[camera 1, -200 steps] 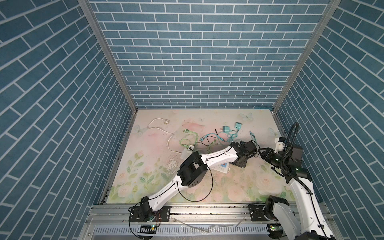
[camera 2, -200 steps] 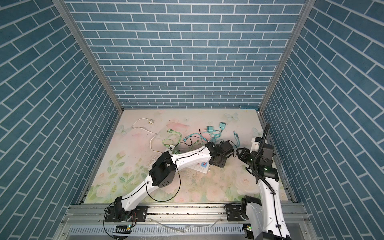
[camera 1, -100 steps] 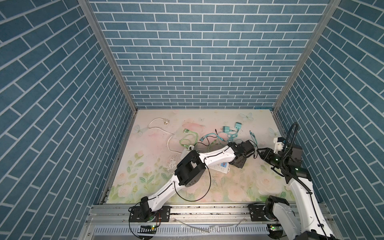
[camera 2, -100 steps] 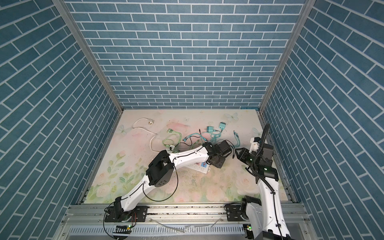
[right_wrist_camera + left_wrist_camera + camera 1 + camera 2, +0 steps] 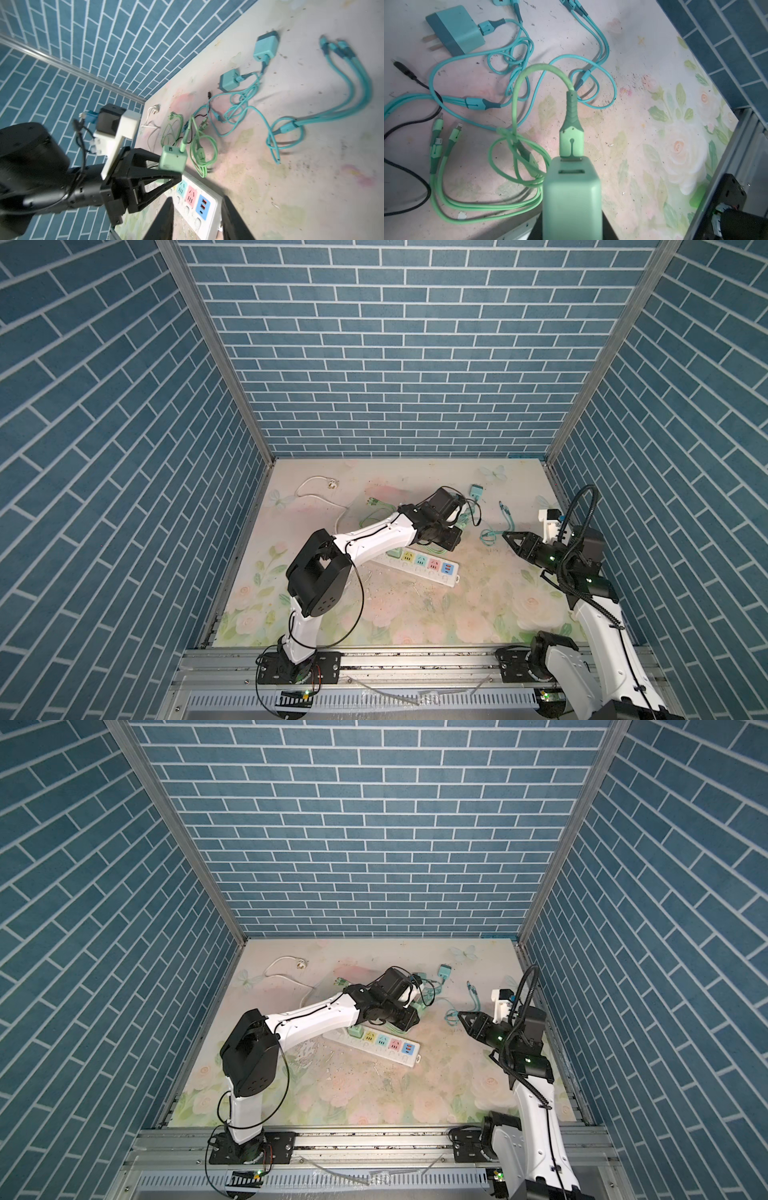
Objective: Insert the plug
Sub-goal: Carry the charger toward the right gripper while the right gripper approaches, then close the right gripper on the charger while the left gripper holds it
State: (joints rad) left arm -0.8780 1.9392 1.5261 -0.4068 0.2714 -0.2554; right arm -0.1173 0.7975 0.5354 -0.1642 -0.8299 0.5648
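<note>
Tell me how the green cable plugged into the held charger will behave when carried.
Likely floppy: the green cable loops and sags from the charger. Its coils cross the teal cable, so it may drag that along.

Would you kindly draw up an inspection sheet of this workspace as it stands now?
Surface: floral mat, speckled with dirt.
Job's things: green charger held close to the power strip, not yet plugged in.
Clutter: two teal chargers lying loose.
Hands: left hand shut on the green charger; right hand open, empty.
Cables: green cable plugged into the green charger; teal cables, black cable and white cable loose on the mat.
Surroundings: blue brick walls; metal rail in front.
</note>
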